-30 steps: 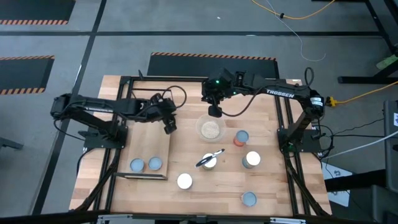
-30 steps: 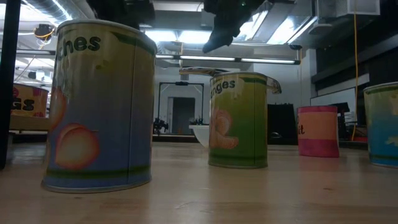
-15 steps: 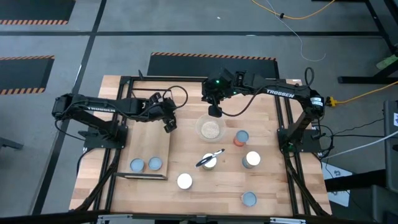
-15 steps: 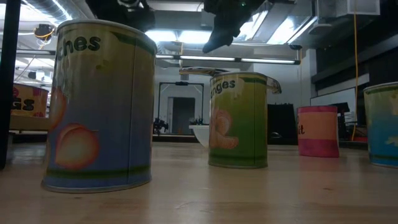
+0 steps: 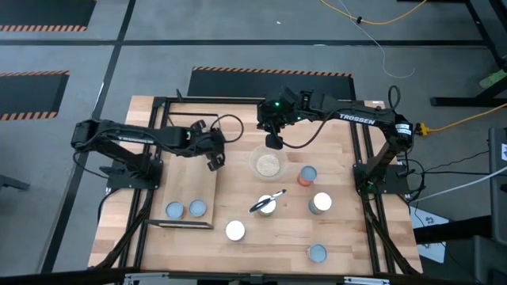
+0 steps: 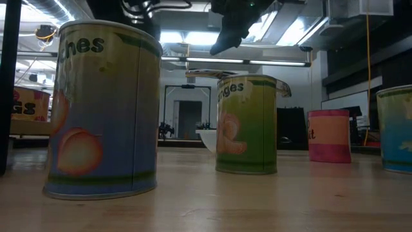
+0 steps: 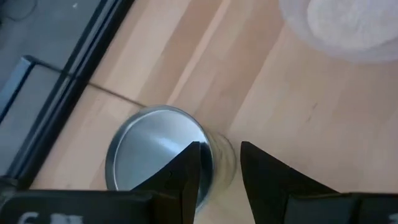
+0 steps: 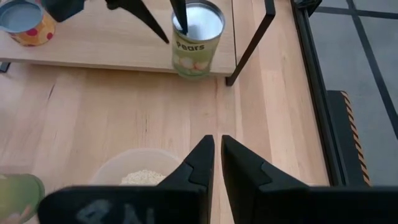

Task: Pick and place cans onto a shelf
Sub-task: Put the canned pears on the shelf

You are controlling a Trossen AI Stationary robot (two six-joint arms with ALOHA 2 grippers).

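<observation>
High view: the wooden tabletop (image 5: 348,237) has grey floor around it, and on its left part lies the shelf (image 5: 186,178), a light board in a black wire frame. The left arm reaches over the shelf's far right corner. There the left gripper (image 5: 214,162) hangs with its jaws parted and nothing between them. The right gripper (image 5: 273,143) waits above the table just beyond the clear bowl of grains (image 5: 268,164), its jaws drawn almost together on nothing.

By my count three cans are placed. Two blue-grey tops (image 5: 174,210) (image 5: 197,207) sit side by side near the shelf's front edge. The Pears can (image 8: 198,38) stands upright at the shelf's corner, below and slightly to one side of the left fingers (image 8: 180,15). It looks set down and let go.

Five cans are left on the bare tabletop:
- a white-topped one (image 5: 235,230)
- one with a thin utensil (image 5: 268,200) lying across it
- a red-sided one (image 5: 307,175) beside the bowl
- another white top (image 5: 321,203)
- a blue-grey top (image 5: 317,252) nearest the front edge

So the job seems a little under halfway.

From above, the left gripper hides the Pears can. In the left wrist view, one finger partly covers its silvery lid (image 7: 149,149), so I cannot tell whether that finger touches the rim. In the low view, the labels read only in part and the rightmost can is cut off by the frame.
</observation>
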